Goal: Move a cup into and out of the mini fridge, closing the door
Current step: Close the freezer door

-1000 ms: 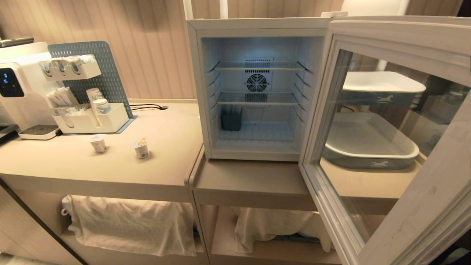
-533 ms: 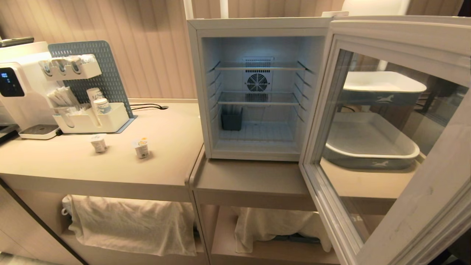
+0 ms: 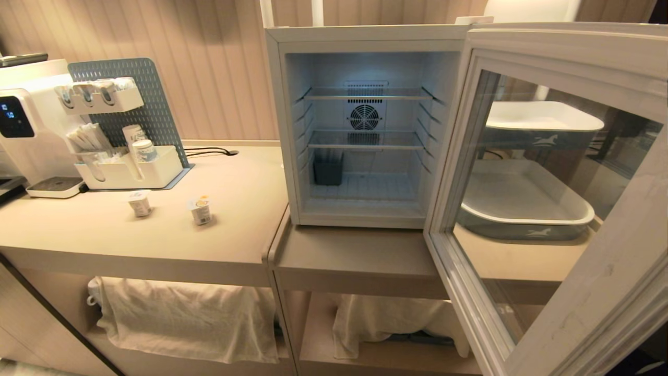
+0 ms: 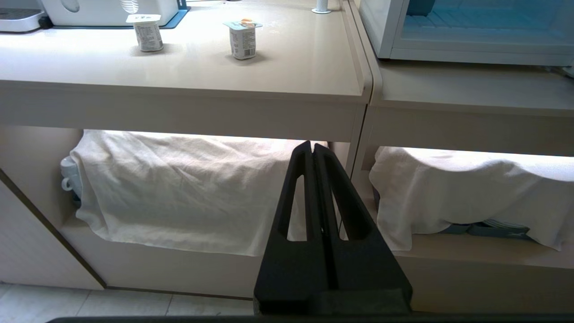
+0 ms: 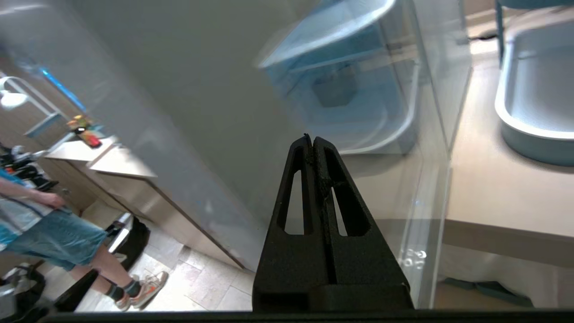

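You've got the mini fridge (image 3: 365, 130) on the lower counter (image 3: 355, 256), the door (image 3: 553, 183) swung wide open to the right, its glass facing you. Inside: lit, two glass shelves (image 3: 365, 140), rear fan (image 3: 364, 117) at the back, a small dark bin (image 3: 327, 169) at bottom left. Thru the glass you see two stacked white trays (image 3: 522, 203). On the left counter (image 3: 156, 235): two small sealed cups (image 3: 200, 210), apart from each other, w/ a white organizer and blue pegboard (image 3: 130, 125) behind them, and a white machine (image 3: 26, 125) at far left. Below, white cloths (image 3: 193, 318) drape over the shelf items. No claw in your view.
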